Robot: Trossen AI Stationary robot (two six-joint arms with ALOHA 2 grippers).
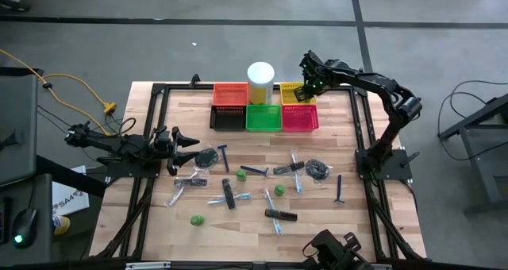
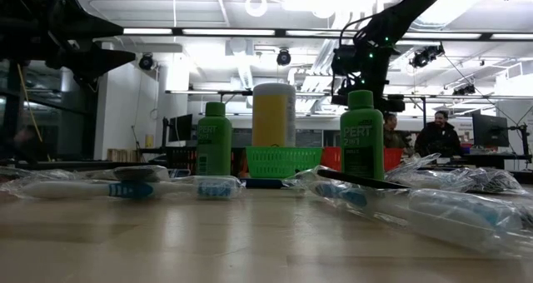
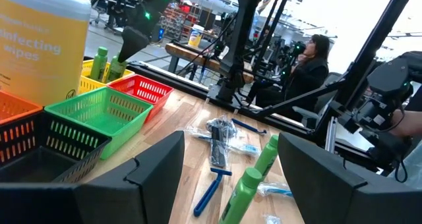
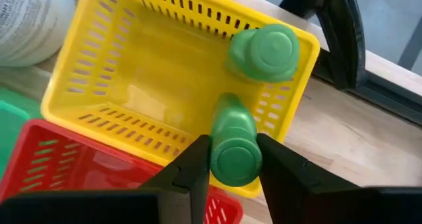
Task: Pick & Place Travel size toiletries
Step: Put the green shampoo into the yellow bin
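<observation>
While the left gripper (image 1: pixel 193 141) hangs over the table's left side, its jaws stand wide apart with nothing between them. Just beside it lie a dark coiled bundle (image 1: pixel 207 157) and a thin blue razor (image 1: pixel 225 155). Across the bare wooden table (image 1: pixel 159 214) the toiletries are scattered: clear-wrapped toothbrushes (image 1: pixel 230 198), black sticks (image 1: pixel 281 215), a second coil (image 1: pixel 317 169), two more razors and three small green bottles (image 1: pixel 197 219) seen from above as round caps. At the far edge sit mesh baskets, orange (image 1: pixel 229 94) and yellow (image 1: pixel 292 90) behind, black (image 1: pixel 228 119), green (image 1: pixel 263 117) and red (image 1: pixel 300 117) in front, with a tall white cylinder (image 1: pixel 260 82) standing between the orange and yellow ones. The right gripper (image 4: pixel 232 159) hovers over the yellow basket, its dark fingers (image 4: pixel 191 171) set on either side of a smooth green plastic bottle (image 4: pixel 232 145) that stands upright, its cap toward the camera. Whether they press it cannot be told. Another green bottle (image 4: pixel 265 51) stands upright in that basket's corner.
</observation>
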